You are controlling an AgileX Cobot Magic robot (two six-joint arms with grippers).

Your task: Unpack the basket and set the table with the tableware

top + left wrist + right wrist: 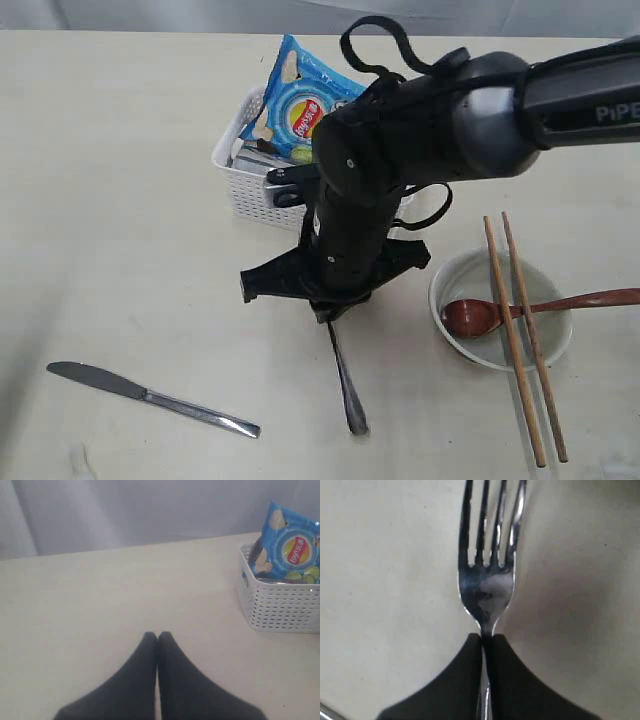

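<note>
My right gripper (486, 639) is shut on the neck of a steel fork (486, 587), whose tines stick out past the fingertips over the table (120, 200). In the exterior view this gripper (330, 316) reaches across the middle, and the fork's handle (346, 388) trails toward the front edge. A steel knife (150, 397) lies at the front left. The off-white bowl (552, 288) at the right holds a dark red spoon (480, 315), with wooden chopsticks (520, 340) across it. The white basket (250, 190) stands behind the arm. My left gripper (157, 636) is shut and empty over bare table.
A blue chip bag (300, 100) stands in the basket, and it also shows in the left wrist view (292, 550) above the basket's lattice wall (280, 610). The black right arm hides the basket's right part.
</note>
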